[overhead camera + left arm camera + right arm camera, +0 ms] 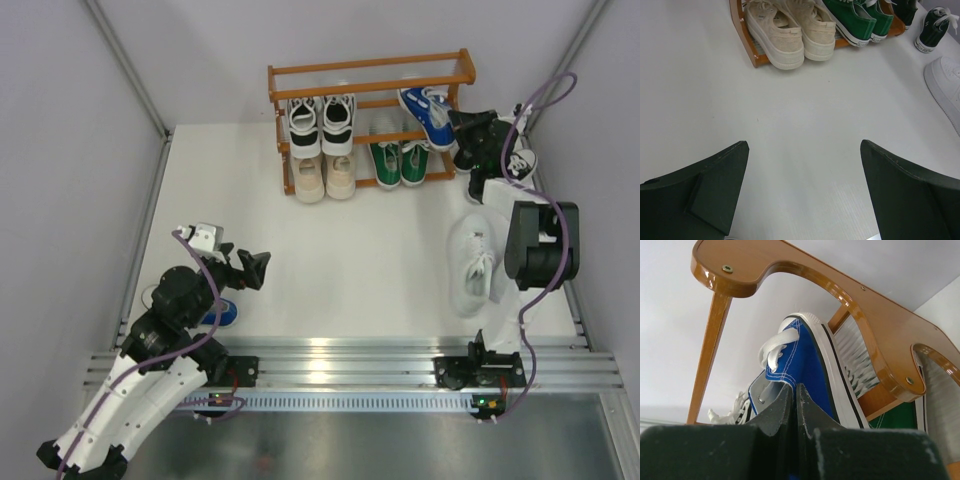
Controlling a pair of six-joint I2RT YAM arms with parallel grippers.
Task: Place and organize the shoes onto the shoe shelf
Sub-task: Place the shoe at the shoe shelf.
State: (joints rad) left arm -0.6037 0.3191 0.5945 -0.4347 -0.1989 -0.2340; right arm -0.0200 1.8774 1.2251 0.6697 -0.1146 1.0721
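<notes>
The shoe shelf (370, 68) stands at the back of the table. A black-and-white pair (320, 122) sits on its middle tier. Below it are a beige pair (325, 177) and a green pair (400, 162). My right gripper (463, 127) is shut on the collar of a blue shoe (424, 108), held tilted at the shelf's right end. In the right wrist view the blue shoe (805, 355) stands just under the shelf's side panel (880, 325). My left gripper (256, 268) is open and empty above bare table (804, 143).
A white shoe (471, 264) lies on the table beside the right arm. A black shoe (518, 160) lies right of the shelf. Another blue shoe (221, 313) is partly hidden under the left arm. Side walls close in the table.
</notes>
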